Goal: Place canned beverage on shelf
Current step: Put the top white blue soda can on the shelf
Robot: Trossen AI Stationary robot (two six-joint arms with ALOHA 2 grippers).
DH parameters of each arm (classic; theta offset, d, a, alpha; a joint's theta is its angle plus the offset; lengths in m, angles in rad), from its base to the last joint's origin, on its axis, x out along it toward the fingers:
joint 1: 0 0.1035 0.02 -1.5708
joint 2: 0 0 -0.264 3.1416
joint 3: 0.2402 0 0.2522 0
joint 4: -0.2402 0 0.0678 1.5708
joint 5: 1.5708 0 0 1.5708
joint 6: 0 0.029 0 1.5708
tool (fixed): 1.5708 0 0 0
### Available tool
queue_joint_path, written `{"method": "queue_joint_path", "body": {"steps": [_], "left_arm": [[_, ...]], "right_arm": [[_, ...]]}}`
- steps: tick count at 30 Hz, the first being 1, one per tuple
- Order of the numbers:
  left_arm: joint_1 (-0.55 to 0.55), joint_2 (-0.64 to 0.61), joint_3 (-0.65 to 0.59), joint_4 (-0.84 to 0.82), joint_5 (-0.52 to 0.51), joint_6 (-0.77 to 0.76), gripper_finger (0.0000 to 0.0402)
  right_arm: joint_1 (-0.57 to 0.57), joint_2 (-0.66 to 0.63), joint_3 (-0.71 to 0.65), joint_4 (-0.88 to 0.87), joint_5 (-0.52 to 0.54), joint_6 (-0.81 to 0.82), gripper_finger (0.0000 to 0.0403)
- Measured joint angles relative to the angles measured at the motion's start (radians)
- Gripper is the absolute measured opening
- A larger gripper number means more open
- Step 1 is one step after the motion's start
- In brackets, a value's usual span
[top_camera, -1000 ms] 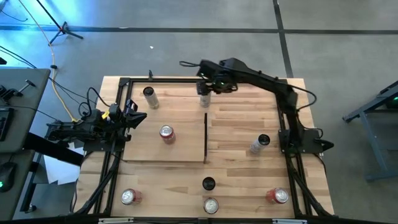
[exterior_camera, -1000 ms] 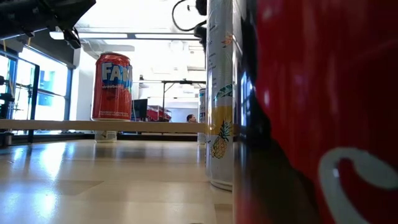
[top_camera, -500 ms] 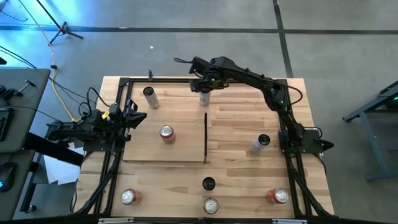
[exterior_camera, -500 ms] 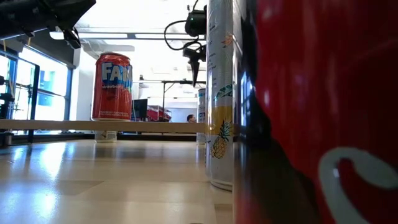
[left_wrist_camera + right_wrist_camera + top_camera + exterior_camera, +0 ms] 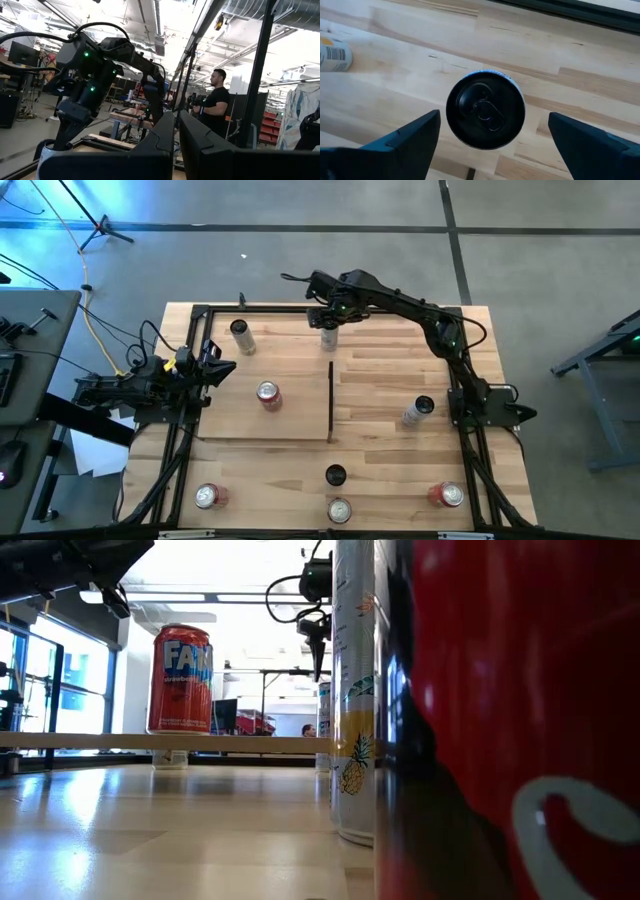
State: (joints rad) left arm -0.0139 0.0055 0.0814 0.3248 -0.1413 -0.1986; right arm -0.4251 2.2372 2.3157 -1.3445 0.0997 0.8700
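A slim can with a black top stands upright on the table, just past the far end of the shelf's dark strip. My right gripper hangs open above the can, pointing steeply down, one finger on either side and clear of it. The shelf is the pale panel at the table's left. A red can stands on it and a silver can on the table behind it. My left gripper is shut, parked at the table's left edge.
More cans stand about: one at the right, a black-topped one and three along the near edge. In the low view a tall pineapple can and a red can block the right side. A person stands beyond the table.
My right gripper has moved toward the table's left and down until it hangs over the black-topped can, then stopped. Its fingers have stayed open. The can has not moved.
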Motion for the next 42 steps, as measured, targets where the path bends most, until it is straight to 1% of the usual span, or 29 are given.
{"method": "queue_joint_path", "body": {"steps": [8, 13, 17, 23, 34, 39, 42], "left_arm": [[0.000, 0.000, 0.000, 0.000, 0.000, 0.000, 0.0007], [0.000, 0.000, 0.000, 0.000, 0.000, 0.000, 0.0007], [0.000, 0.000, 0.000, 0.000, 0.000, 0.000, 0.0008], [0.000, 0.000, 0.000, 0.000, 0.000, 0.000, 0.0007], [0.000, 0.000, 0.000, 0.000, 0.000, 0.000, 0.0007], [0.000, 0.000, 0.000, 0.000, 0.000, 0.000, 0.0007], [0.000, 0.000, 0.000, 0.000, 0.000, 0.000, 0.0007]], "right_arm": [[0.006, 0.000, 0.000, 0.002, 0.001, -0.001, 0.0357], [0.014, 0.000, 0.000, -0.003, -0.007, -0.041, 0.0357], [0.027, 0.000, 0.000, 0.002, 0.015, -0.063, 0.0357], [0.029, 0.000, 0.000, 0.047, 0.028, -0.168, 0.0357], [0.021, 0.000, -0.001, 0.033, 0.024, -0.202, 0.0357], [0.016, 0.001, -0.033, 0.049, 0.030, -0.209, 0.0357], [0.007, 0.001, -0.070, 0.070, 0.016, -0.209, 0.0357]]}}
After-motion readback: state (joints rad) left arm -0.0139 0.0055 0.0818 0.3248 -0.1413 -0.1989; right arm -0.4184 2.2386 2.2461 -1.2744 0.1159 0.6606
